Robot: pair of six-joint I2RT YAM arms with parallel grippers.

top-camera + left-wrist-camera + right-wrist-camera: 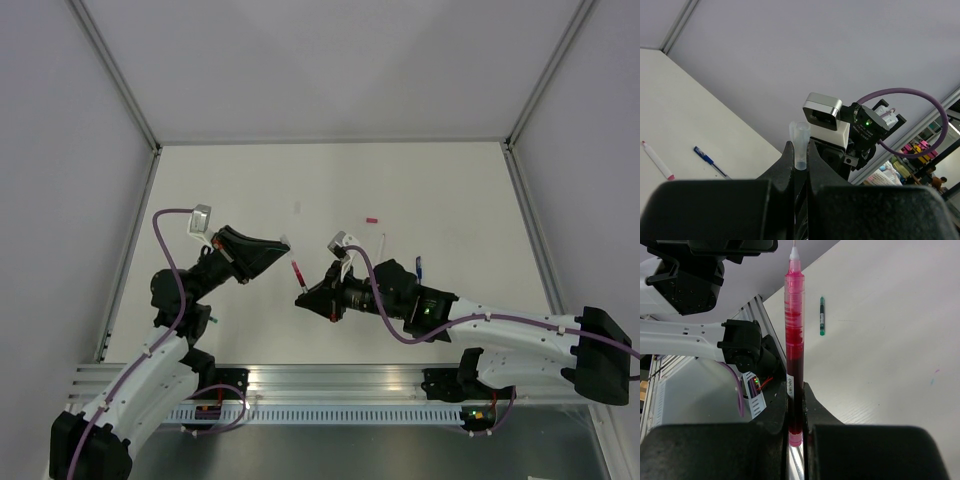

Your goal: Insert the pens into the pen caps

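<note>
My right gripper [795, 388] is shut on the lower end of a red pen [794, 345], whose white tip points up toward the left arm. In the top view this pen [296, 272] sticks out of the right gripper [303, 297] toward the left gripper [284, 243], with a small gap between them. My left gripper [800, 146] is shut on a clear tube-like pen cap [800, 142], its open end facing the right arm. A red cap [372, 217] lies on the table further back.
A whitish pen with a red end [657, 160] and a blue pen [710, 161] lie on the table beside the right arm; they also show in the top view as the whitish pen [383, 245] and the blue pen [418, 266]. A green pen [822, 316] lies near the left arm's base.
</note>
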